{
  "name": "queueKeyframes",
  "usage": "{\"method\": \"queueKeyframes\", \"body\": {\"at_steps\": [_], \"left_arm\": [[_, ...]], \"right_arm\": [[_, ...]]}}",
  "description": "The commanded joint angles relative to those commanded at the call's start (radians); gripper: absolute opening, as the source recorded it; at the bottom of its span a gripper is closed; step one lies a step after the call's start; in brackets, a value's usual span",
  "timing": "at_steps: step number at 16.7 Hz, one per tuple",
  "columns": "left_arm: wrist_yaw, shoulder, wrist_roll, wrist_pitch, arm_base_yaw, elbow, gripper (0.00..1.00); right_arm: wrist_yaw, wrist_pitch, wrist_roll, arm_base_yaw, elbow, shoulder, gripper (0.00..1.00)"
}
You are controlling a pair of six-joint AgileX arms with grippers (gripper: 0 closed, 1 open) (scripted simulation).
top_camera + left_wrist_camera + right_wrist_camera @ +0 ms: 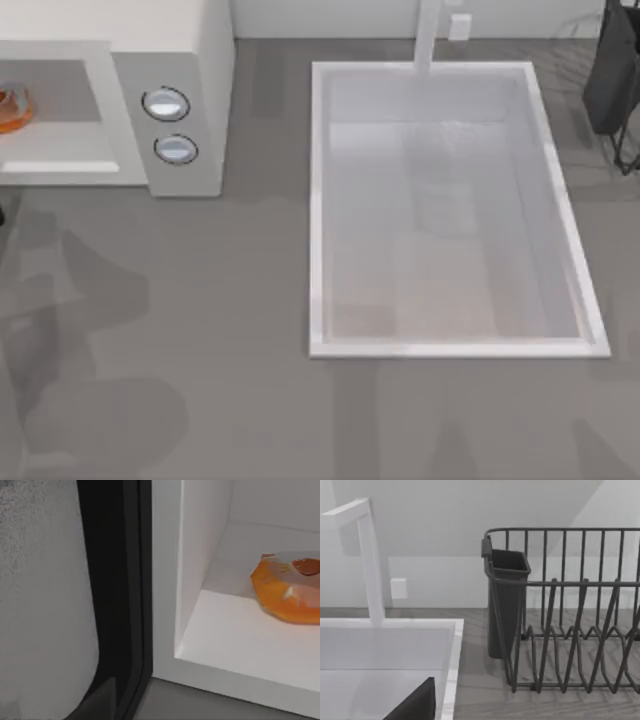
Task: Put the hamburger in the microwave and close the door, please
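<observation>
Left gripper: whether open or closed cannot be told; it is placed just outside the open microwave [210, 545].

The hamburger [287, 587] is seen resting on the microwave's white floor, so that part is judged done; the door [120, 590], a dark edge beside the opening, is left to be shut. The grey counter [200, 330] carries a white sink [318, 200], with a tap [367, 560] and a dark dish rack [570, 610] against a pale wall.
</observation>
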Motion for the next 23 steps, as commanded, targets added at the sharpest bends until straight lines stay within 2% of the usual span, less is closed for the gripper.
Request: {"method": "queueKeyframes", "body": {"at_steps": [16, 23], "left_arm": [[-0.005, -0.327, 0.000, -0.491, 0.001, 0.043, 1.00], [-0.007, -0.387, 0.000, -0.609, 0.001, 0.042, 1.00]], "right_arm": [[0.000, 0.000, 0.000, 0.000, 0.000, 0.000, 1.00], [0.000, 0.000, 0.000, 0.000, 0.000, 0.000, 1.00]]}}
